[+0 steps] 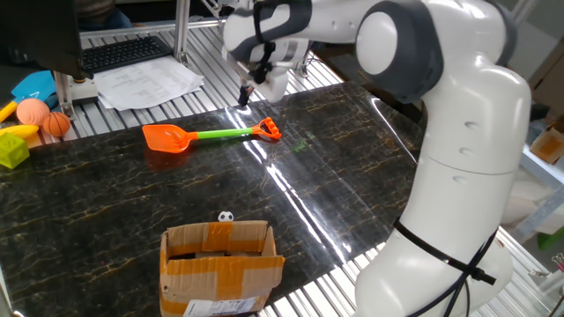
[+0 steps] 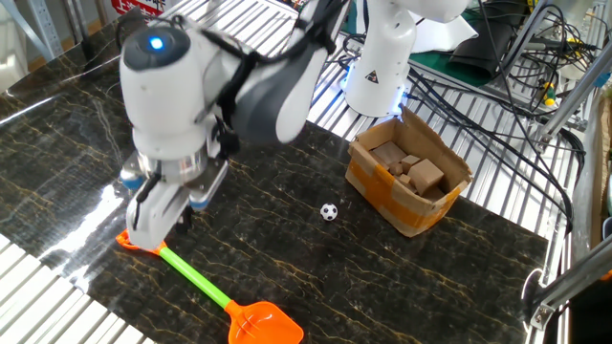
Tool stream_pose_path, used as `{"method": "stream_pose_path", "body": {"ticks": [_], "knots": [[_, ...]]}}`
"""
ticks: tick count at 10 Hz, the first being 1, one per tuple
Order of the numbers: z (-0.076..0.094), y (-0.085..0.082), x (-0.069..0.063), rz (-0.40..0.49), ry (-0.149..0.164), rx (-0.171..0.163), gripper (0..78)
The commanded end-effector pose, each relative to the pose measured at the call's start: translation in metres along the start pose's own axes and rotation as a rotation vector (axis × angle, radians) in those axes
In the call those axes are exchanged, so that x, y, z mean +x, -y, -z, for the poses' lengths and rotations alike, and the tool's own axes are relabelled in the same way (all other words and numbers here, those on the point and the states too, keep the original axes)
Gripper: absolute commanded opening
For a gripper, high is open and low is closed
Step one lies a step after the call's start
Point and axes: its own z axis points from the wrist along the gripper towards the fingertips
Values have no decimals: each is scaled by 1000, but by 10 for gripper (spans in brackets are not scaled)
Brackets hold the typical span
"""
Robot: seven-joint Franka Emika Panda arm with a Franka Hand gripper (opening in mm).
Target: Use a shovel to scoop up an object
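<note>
One fixed view shows you the shovel (image 1: 210, 136) lying flat on the dark table (image 1: 352, 167), well apart from the cardboard box (image 1: 220, 264). Its orange scoop points away from the robot and its orange loop end sits nearest the gripper (image 1: 246, 95). The shovel looks like light, stiff toy plastic, so it may slide or spin if you bump it. A good place to hold it is the green stick near the loop end, so the scoop stays free.

The gripper hangs well above the loop end and holds nothing. You cannot tell how wide its fingers are, because the hand hides them in the other fixed view and they are too small in this one.

The tiny black and white ball (image 2: 328, 211) sits on the table just beside the box, between the box and the shovel. It looks very light and will roll away from a fast push.

Inside the box (image 2: 411, 182) are brown blocks. Past the scoop end, off the table edge, lie orange balls (image 1: 42, 116) and other toys. Nothing stands between the gripper and the shovel.
</note>
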Motion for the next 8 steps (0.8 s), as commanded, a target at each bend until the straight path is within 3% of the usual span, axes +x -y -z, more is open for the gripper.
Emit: {"method": "stream_pose_path", "body": {"ticks": [1,8], "knots": [[-30,-5,3,-40,12,-23,0],[-54,-4,0,-43,32,-52,0]]}}
